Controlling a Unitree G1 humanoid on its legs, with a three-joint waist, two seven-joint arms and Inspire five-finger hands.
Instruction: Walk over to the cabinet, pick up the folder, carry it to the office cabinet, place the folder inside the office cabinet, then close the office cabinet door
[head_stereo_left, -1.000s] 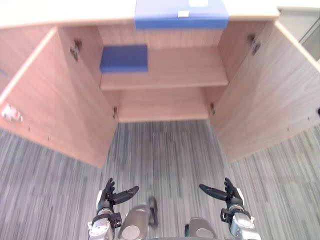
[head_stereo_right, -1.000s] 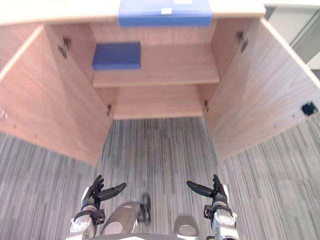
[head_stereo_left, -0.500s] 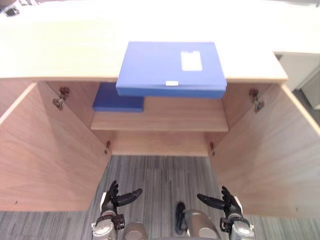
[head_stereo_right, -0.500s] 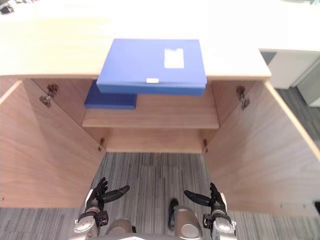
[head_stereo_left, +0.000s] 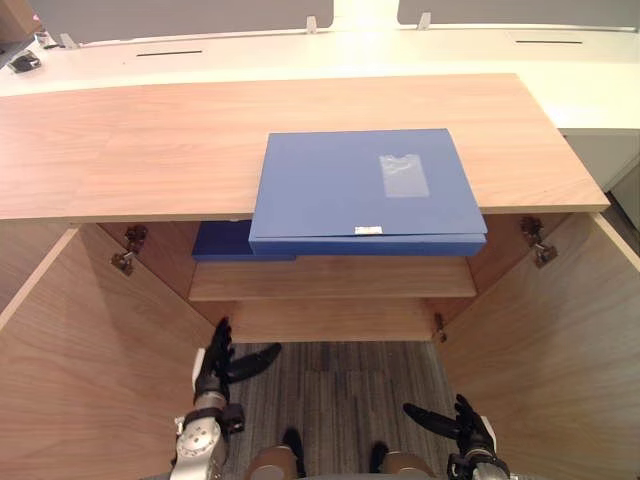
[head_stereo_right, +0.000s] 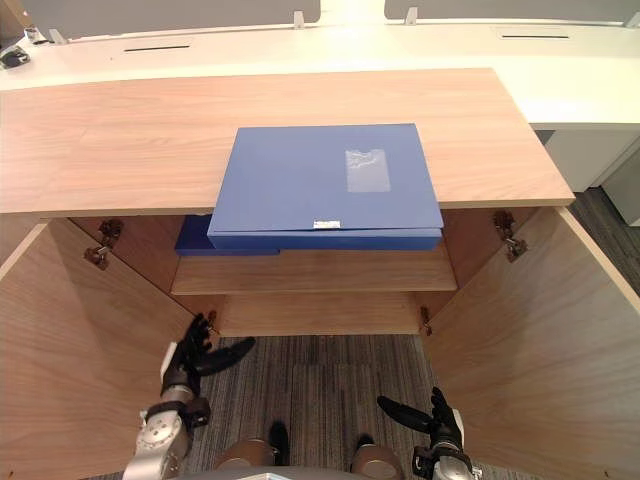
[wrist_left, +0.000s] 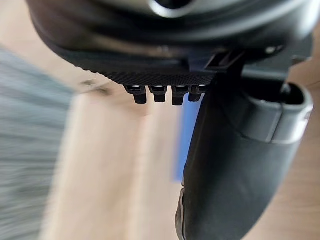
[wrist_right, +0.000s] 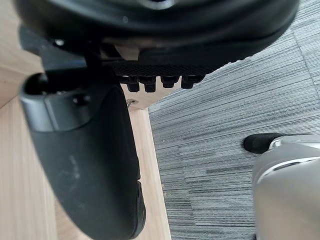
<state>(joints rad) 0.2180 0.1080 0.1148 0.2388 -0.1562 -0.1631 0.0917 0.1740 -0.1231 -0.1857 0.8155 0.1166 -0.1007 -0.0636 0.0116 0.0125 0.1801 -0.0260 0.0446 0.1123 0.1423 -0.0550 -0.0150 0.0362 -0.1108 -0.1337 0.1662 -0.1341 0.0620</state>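
Left eye: folder (head_stereo_left: 365, 190) flat on cabinet (head_stereo_left: 150, 150) top, near edge overhanging the open front. Left hand (head_stereo_left: 222, 368) and right hand (head_stereo_left: 455, 425) low before cabinet. Likely stiff, light, slick: pinch overhanging edge, both sides. Left wrist: hand spread, empty. Right wrist: relaxed, empty.

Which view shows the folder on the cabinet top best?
The right eye view: the whole folder lies near its middle, label up. The left eye view shows it equally whole. The left wrist view catches a blue strip, perhaps the folder; the right wrist view faces carpet and wood.
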